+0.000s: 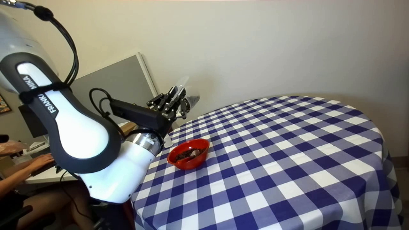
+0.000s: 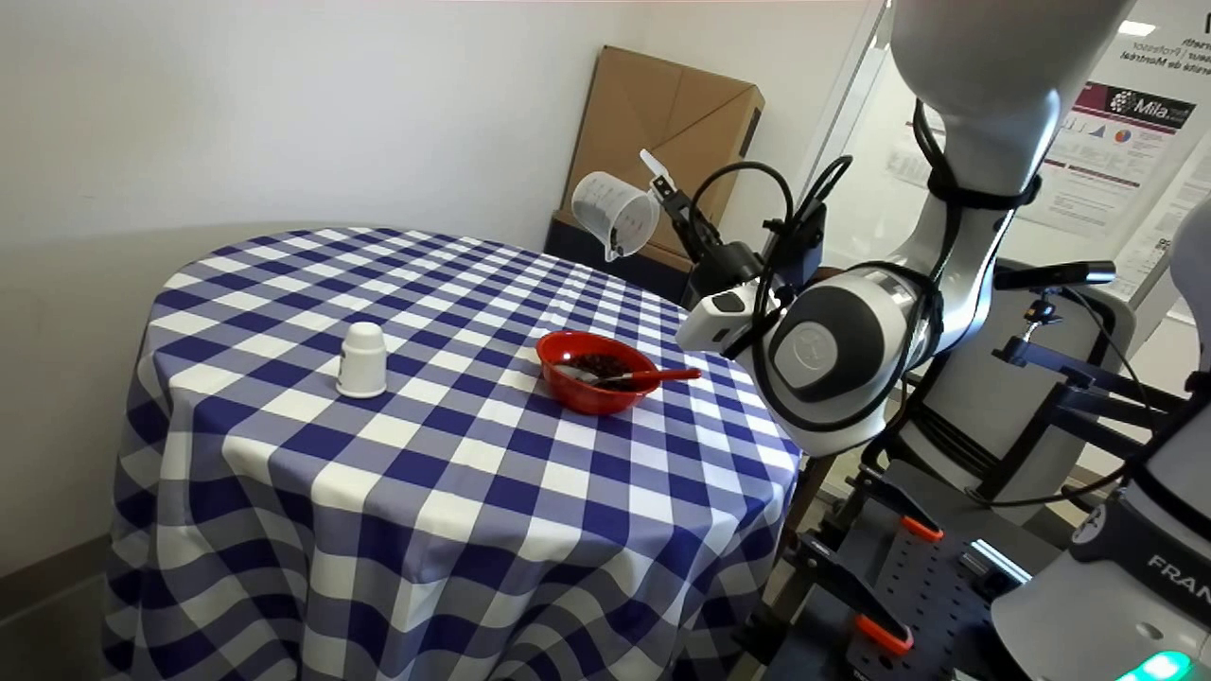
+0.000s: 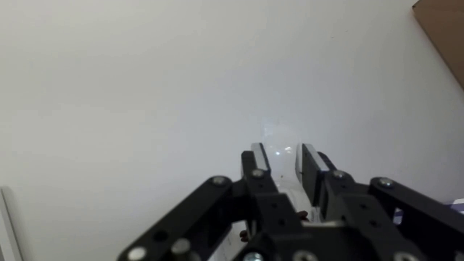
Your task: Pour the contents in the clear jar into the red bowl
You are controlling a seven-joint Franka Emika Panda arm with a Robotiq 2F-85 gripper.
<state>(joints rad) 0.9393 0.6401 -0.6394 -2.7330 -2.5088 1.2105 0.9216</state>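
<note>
My gripper (image 2: 659, 187) is shut on the clear handle of the clear jar (image 2: 610, 206), which is tipped well over in mid-air. A few dark bits lie inside the jar near its lower edge. Between the pads in the wrist view, the jar's transparent handle (image 3: 281, 146) shows, with brown bits farther down. On the table, lower than the jar, stands the red bowl (image 1: 191, 165), holding many small dark pieces. A spatula with a red handle (image 2: 667, 375) and a pale head rests in it. Whether the jar is straight above the bowl, I cannot tell.
A white shaker-like container (image 2: 363, 361) stands on the checkered tablecloth (image 2: 454, 454), apart from the bowl. Behind the table are a wall and a large cardboard box (image 2: 653, 123). In an exterior view, a person's arm (image 1: 28, 167) reaches over a desk beside the robot.
</note>
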